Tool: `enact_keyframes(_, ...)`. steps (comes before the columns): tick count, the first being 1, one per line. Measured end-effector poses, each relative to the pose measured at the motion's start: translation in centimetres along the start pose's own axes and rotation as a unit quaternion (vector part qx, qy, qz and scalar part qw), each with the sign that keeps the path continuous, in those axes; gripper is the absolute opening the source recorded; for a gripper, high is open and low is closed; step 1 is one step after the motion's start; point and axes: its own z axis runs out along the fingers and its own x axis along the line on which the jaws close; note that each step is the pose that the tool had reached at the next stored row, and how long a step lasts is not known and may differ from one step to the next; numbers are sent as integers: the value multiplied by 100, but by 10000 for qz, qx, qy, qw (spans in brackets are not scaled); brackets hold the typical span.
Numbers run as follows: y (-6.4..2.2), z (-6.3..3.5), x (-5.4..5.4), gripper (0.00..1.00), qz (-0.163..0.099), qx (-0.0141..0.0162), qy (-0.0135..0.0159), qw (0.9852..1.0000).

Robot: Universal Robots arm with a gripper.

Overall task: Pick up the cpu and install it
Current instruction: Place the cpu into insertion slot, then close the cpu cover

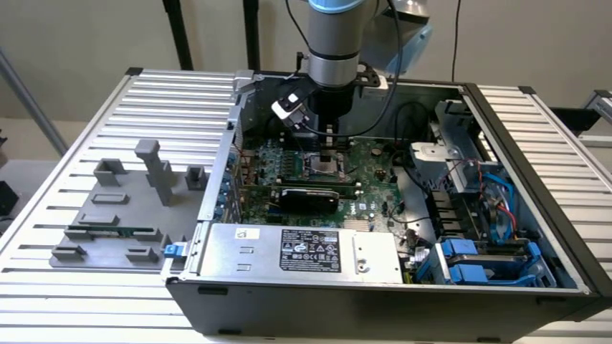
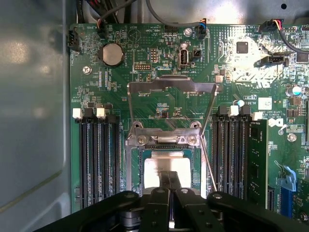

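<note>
Exterior view's left: grey fixture (image 1: 120, 215) on worktop (image 1: 57, 158), well apart from the work. Centre: hand (image 1: 328, 149) down inside case (image 1: 383, 301), over motherboard (image 2: 159, 101). Cpu (image 2: 161, 166) flat in socket (image 2: 166, 140), retention frame (image 2: 171, 87) swung open. Cpu directly beneath hand. Fingers pinched together, nothing visibly gripped. Cpu square, no long axis. Contact with cpu top: cannot tell.

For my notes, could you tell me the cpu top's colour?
Silvery-white cpu, clearest in wrist view.
</note>
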Motion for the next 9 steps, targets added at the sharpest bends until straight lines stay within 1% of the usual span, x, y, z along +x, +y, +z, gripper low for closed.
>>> enact_keyframes(9, 0, 0, 0, 11, 0, 0, 0, 10000)
